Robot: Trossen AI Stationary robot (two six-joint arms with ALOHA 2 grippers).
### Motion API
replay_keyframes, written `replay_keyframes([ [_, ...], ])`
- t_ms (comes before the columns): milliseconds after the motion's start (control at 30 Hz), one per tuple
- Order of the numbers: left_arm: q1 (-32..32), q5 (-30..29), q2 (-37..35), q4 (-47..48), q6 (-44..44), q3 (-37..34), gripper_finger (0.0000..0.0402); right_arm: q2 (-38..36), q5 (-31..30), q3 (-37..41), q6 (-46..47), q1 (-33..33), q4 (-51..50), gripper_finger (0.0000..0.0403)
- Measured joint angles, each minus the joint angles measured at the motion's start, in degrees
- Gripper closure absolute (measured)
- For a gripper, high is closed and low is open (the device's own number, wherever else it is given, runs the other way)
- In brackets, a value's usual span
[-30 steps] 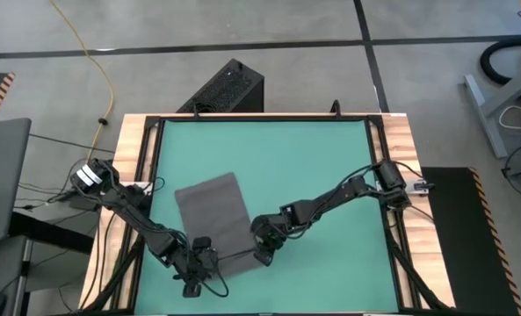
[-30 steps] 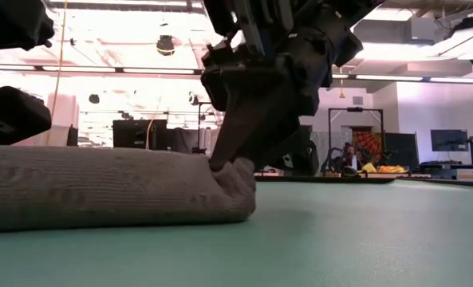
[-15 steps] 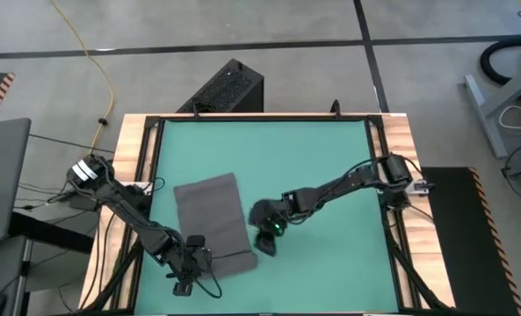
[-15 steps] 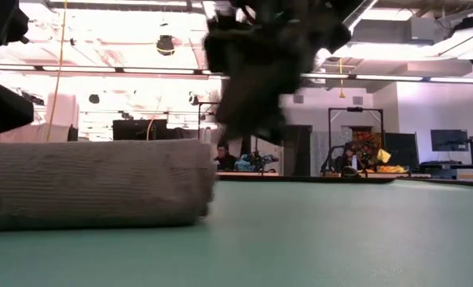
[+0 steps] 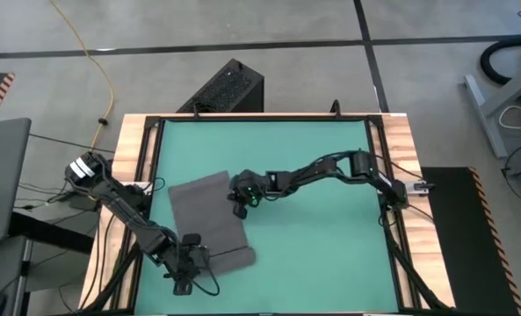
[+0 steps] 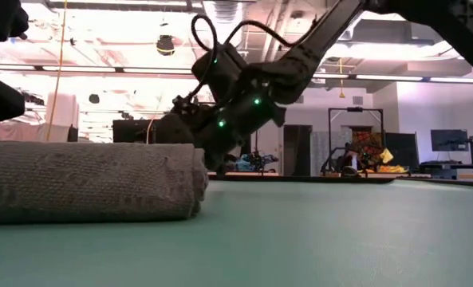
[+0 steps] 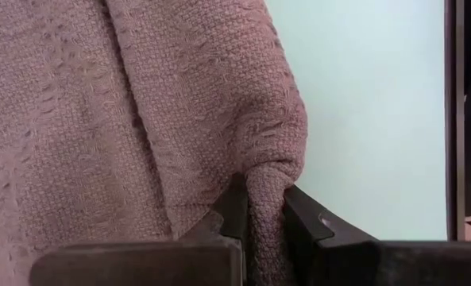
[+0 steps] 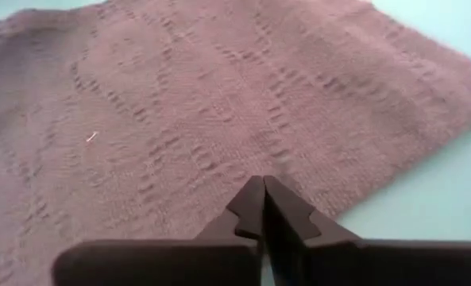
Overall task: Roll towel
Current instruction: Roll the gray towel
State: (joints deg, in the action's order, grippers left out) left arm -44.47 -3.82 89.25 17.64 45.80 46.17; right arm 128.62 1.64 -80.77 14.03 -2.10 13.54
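Overhead and bench-level plate. The towel (image 5: 209,219), a dark grey cloth, lies on the green bench (image 5: 313,175) in its left half, toward the near edge. Its near end is turned over into a short roll parallel to that edge, seen from the low view as a thick ribbed cylinder (image 6: 88,182) resting on the bench surface; the far portion still lies flat, slightly askew to the bench edges.

Left claw (image 5: 190,254): at the near-left part of the bench, at the left end of the roll. The left wrist view shows its two dark fingers (image 7: 233,210) clamped on a pinched fold of the towel (image 7: 140,119), cloth bulging out between them.

Right claw (image 5: 240,200): reached across from the right edge of the bench to the right side edge of the flat part of the towel, near its far-right corner. In the right wrist view its fingertips (image 8: 255,208) are pressed together with nothing seen between them, poised just above the flat cloth (image 8: 179,119) close to its edge. In the low view the right arm shows small green lights and hangs over the bench just beyond the roll's end.
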Motion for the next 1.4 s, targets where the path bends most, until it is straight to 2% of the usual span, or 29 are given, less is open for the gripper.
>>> replay_keyframes([
  [100,-0.6,-1.2,0.0,0.0,0.9,0.0,0.0381,-0.1,-3.8,-0.9,-1.1,0.3,-7.0,0.0391],
  [200,-1.2,-3.3,0.0,-0.6,0.9,-0.1,0.0381,-0.5,-8.1,-1.2,-0.1,0.8,-14.9,0.0385],
  [300,-1.2,-4.3,0.0,-7.4,1.8,-3.2,0.0381,-0.5,-12.0,-1.0,2.8,2.1,-22.1,0.0379],
  [467,-1.5,-3.8,-0.2,-14.2,5.2,-7.4,0.0381,-1.0,-19.1,-1.0,8.9,5.4,-27.9,0.0387],
  [533,-1.7,-3.8,-0.3,-14.8,5.4,-7.8,0.0381,-1.6,-20.2,-0.8,11.1,6.6,-29.2,0.0386],
  [733,-1.2,-2.7,-0.3,-15.1,0.9,-7.8,0.0381,-5.6,-21.0,-0.3,9.8,8.4,-27.6,0.0354],
  [833,-0.5,-1.8,-0.2,-15.8,-1.9,-7.8,0.0381,-9.0,-19.4,0.0,9.6,8.5,-28.5,0.0344],
  [967,0.3,-0.9,-0.2,-16.2,-4.5,-7.8,0.0381,-13.2,-11.5,-0.4,8.2,9.6,-28.0,0.0342],
  [1200,0.7,-0.6,-0.2,-16.3,-7.2,-7.8,0.0381,-11.4,-8.5,-0.4,8.0,15.4,-24.8,0.0344],
  [1400,1.0,0.1,-0.3,-17.0,-7.9,-7.8,0.0381,-6.3,-7.0,-0.4,9.5,15.9,-20.8,0.0345],
])
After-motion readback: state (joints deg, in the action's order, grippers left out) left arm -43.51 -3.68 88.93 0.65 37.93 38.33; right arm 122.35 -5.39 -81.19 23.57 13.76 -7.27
